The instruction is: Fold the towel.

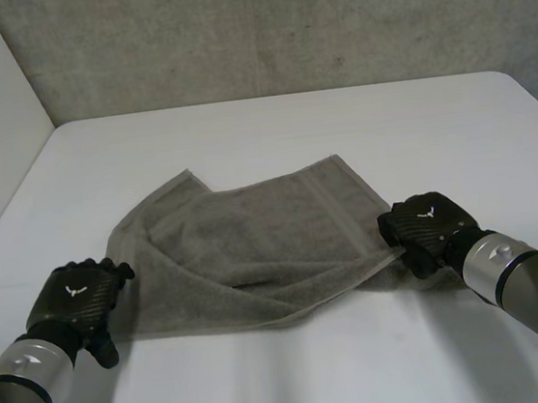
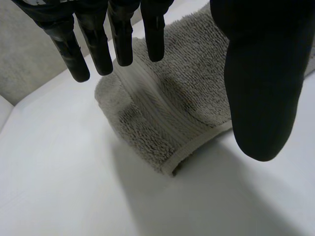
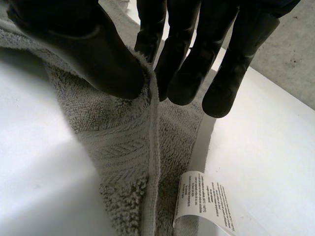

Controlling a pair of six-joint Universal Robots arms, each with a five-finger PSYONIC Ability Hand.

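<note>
While the grey towel (image 1: 255, 252) lies partly folded on the white table (image 1: 290, 131), its right corner is pinched between thumb and fingers of the right hand (image 1: 426, 230). The left hand (image 1: 78, 299) is held by the towel's left corner, fingers straight and apart from the thumb. A white label (image 3: 204, 201) is seen near the pinched edge.
</note>
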